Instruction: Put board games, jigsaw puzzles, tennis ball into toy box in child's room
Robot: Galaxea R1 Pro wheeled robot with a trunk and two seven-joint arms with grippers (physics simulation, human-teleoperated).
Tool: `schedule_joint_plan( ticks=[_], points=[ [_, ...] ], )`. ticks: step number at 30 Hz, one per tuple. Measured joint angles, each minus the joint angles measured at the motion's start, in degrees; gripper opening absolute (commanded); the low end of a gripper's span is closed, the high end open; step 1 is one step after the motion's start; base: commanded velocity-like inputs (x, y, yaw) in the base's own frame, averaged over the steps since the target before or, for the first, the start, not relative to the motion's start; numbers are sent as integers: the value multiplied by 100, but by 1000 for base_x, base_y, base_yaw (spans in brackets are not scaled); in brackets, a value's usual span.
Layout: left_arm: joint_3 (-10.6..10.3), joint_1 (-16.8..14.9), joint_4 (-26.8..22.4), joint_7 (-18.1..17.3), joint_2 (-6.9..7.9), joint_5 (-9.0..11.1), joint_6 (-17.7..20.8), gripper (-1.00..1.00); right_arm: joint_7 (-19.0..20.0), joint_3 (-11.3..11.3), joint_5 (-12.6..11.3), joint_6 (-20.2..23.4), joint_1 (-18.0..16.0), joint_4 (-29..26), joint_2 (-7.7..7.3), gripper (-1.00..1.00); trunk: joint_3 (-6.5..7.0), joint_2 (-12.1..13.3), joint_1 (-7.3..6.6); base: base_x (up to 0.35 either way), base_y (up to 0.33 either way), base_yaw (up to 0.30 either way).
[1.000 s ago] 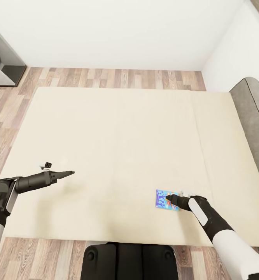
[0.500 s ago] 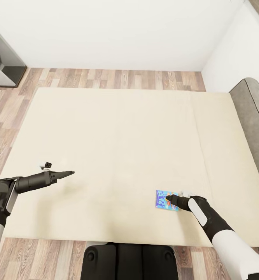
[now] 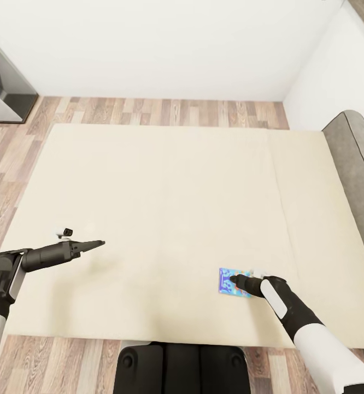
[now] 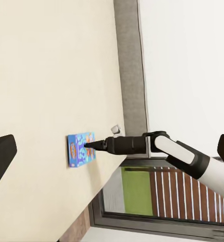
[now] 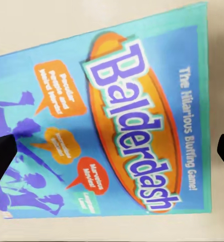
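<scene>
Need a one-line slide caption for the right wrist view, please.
Right wrist camera close above the Balderdash board game lying flat on the cream bed, open fingertips at the frame edges.

Left arm stretched forward and inward, left gripper hovering with fingers spread wide, right arm angled forward and inward, right gripper lowered, fingers spread wide at the wrist view's edges

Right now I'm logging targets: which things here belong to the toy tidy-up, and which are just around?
Job:
- flat blue Balderdash board game box on the cream bed
- right gripper over it

Just around:
- left gripper
- grey upholstered headboard
- wood-plank floor
</scene>
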Motion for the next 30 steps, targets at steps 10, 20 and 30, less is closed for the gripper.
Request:
schedule_joint_plan(
  ticks=[10,20,30],
  points=[
    [0,0,0,0,1,3,0,100,0,0,6,1,0,0,2,100,42,0,0,0,0,0],
    [0,0,-1,0,0,0,0,100,0,0,6,0,0,0,1,100,44,0,0,0,12,0],
    [0,0,0,0,2,4,0,100,0,0,6,1,0,0,2,100,44,0,0,0,10,0]
  ],
)
